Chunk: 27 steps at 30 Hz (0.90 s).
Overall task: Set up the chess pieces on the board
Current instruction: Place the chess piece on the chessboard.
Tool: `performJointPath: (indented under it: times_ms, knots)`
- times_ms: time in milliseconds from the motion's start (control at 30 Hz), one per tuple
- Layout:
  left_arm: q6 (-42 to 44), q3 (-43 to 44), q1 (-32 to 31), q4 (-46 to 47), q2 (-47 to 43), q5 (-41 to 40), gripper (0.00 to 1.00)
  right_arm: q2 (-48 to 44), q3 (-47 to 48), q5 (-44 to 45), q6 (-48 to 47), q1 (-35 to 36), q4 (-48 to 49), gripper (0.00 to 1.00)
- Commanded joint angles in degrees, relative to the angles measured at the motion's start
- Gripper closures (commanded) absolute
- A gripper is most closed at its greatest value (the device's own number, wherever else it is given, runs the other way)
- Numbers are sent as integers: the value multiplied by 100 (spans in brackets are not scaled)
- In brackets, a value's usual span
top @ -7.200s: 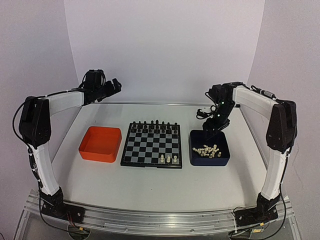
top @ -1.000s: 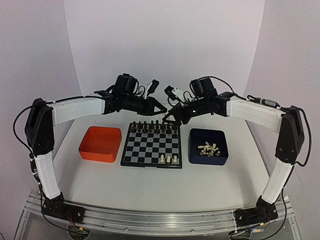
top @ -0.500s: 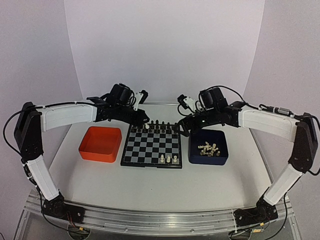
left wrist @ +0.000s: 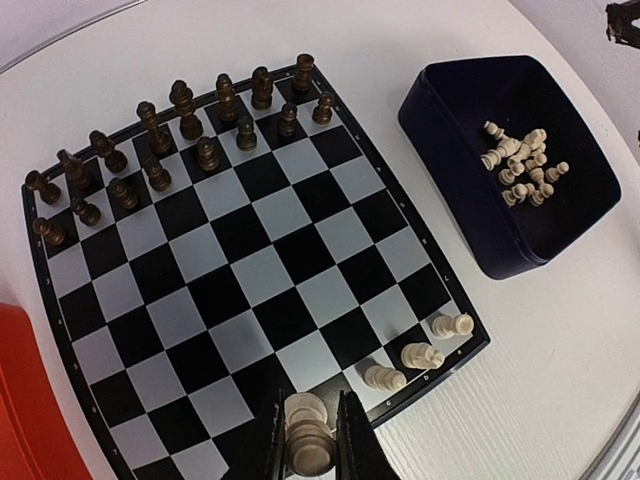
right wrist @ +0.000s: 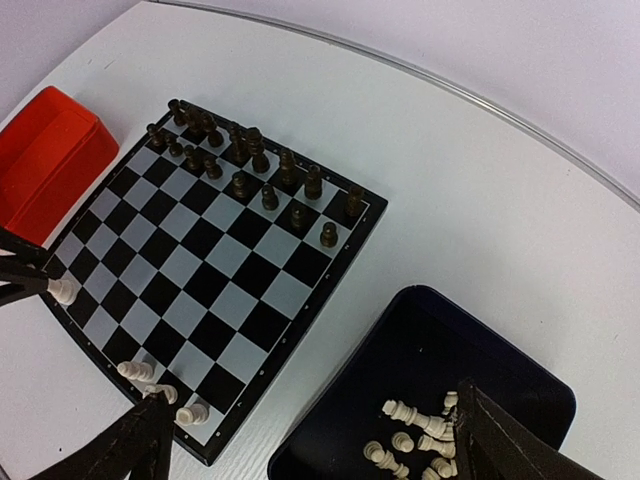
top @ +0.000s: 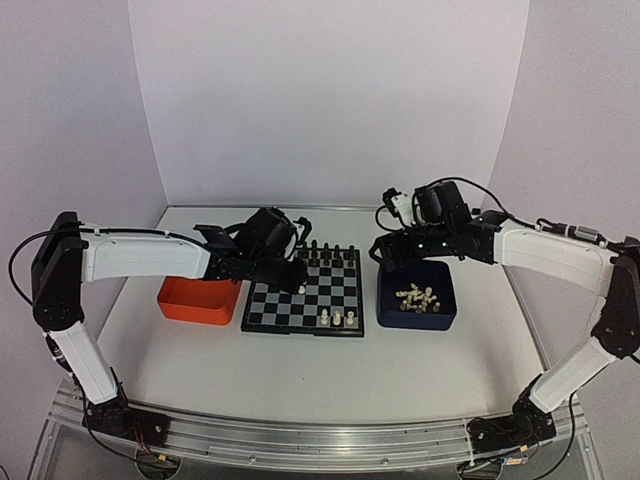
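Observation:
The board (top: 290, 300) lies between two trays, with black pieces along its far rows. Three cream-white chess pieces (top: 337, 318) stand at its near right corner, also visible in the left wrist view (left wrist: 422, 355). My left gripper (top: 299, 284) hangs over the board's left part, shut on a white chess piece (left wrist: 307, 440), above the near edge and left of those three. More white chess pieces (right wrist: 425, 440) lie heaped in the dark blue tray (top: 390, 300). My right gripper (top: 384, 251) hovers open above that tray's far left corner, holding nothing. Its fingers (right wrist: 140, 450) stand wide apart.
An orange tray (top: 200, 290) sits left of the board, under my left forearm. Black pieces (left wrist: 190, 120) fill the board's two far rows. White table surrounds the trays; the curved back wall rises beyond the board.
Both grippers were close together above the board's far edge. The left one has dropped toward the board's near left with the white piece. The right one drew back over the blue tray and opened wide.

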Motion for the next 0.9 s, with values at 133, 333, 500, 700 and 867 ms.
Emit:
performJointPath:
  times_ms: [133, 333, 500, 700, 867]
  knots:
    - [-745, -105, -298, 126, -95, -448, 100, -287, -160, 146, 150, -19, 57, 8]
    - [-1074, -268, -344, 258, 12, -507, 100, -394, -290, 154, 130, -20, 48, 8]
    - [-1134, -188, -416, 258, 211, -468, 100, -517, -391, 205, 145, -22, 38, 7]
    - [-1244, -117, -445, 283, 426, -473, 100, -616, -482, 309, 153, -24, 43, 7]
    - [-1297, -35, -449, 290, 541, -485, 100, -632, -506, 342, 126, -30, 39, 7]
